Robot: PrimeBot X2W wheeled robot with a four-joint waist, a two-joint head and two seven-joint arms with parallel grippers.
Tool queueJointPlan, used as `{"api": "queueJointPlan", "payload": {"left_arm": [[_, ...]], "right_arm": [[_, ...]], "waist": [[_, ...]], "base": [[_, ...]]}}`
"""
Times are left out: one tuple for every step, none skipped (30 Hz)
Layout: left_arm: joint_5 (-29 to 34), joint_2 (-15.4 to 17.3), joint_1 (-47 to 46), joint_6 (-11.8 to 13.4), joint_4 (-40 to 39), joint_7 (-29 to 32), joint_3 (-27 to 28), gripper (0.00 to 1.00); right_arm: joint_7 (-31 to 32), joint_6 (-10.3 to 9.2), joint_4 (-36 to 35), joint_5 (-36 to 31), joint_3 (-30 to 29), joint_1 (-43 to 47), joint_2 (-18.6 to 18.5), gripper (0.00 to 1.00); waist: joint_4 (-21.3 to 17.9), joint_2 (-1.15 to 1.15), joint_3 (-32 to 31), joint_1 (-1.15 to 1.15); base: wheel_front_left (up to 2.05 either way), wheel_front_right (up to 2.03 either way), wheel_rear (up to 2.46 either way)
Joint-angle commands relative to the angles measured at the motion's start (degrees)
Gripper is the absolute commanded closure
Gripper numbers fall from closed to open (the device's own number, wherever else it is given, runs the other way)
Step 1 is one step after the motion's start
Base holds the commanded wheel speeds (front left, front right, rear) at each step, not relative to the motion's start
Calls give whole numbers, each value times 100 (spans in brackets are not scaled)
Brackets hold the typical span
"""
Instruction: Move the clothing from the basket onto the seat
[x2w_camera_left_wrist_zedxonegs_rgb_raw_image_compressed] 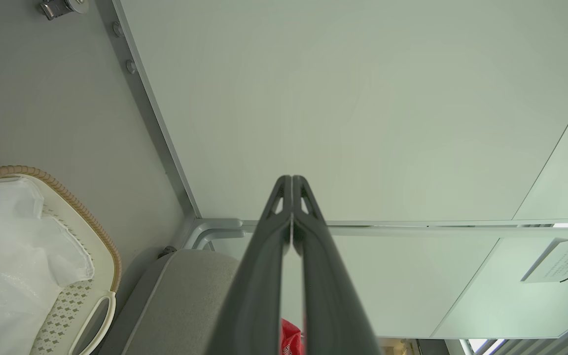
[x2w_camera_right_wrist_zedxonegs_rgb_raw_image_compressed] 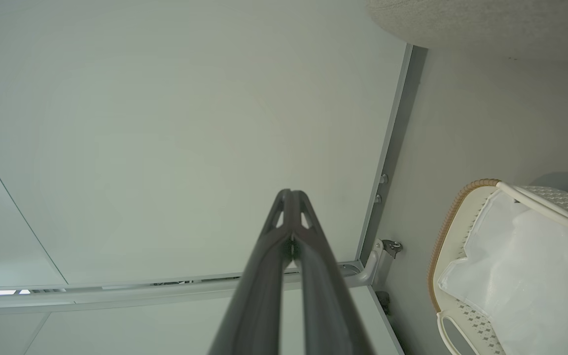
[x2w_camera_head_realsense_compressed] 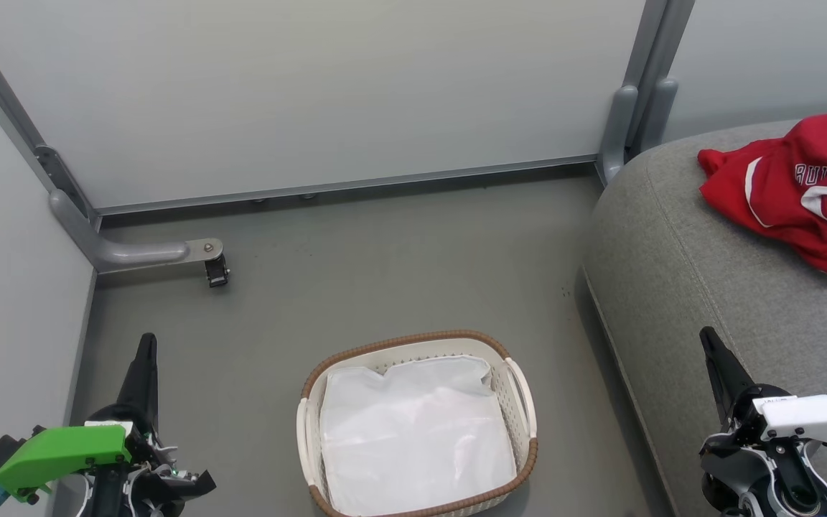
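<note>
Red clothing (x2w_camera_head_realsense_compressed: 797,187) lies near the seat (x2w_camera_head_realsense_compressed: 672,287)'s far edge; basket (x2w_camera_head_realsense_compressed: 399,341) holds a white sheet (x2w_camera_head_realsense_compressed: 413,438); left claw (x2w_camera_head_realsense_compressed: 146,343) and right claw (x2w_camera_head_realsense_compressed: 708,337) are pinched closed, empty.

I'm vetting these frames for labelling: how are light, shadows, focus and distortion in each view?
Head view: soft even light, sharp; faint shadow on the floor beside the seat. Left wrist view: the shut left gripper blurs toward the bottom edge; the basket stretches at the frame's side. Right wrist view: right gripper likewise soft up close; the sheet nearly washes out.
</note>
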Motion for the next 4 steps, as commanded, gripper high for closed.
{"api": "queueJointPlan", "payload": {"left_arm": [[-30, 31, -60, -35, 5, 15, 7, 100], [-30, 31, -60, -35, 5, 15, 7, 100], [-30, 31, -60, -35, 5, 15, 7, 100], [-30, 31, -60, -35, 5, 15, 7, 100]], "right_arm": [[20, 0, -9, -16, -18, -45, -10, 100], [21, 0, -9, -16, -18, -45, -10, 100], [21, 0, -9, -17, -19, -45, -9, 100], [22, 0, -9, -18, -19, -45, -9, 100]], "waist": [[0, 0, 0, 0], [0, 0, 0, 0], [0, 0, 0, 0], [0, 0, 0, 0]], "base": [[0, 0, 0], [0, 0, 0], [0, 0, 0], [0, 0, 0]]}}
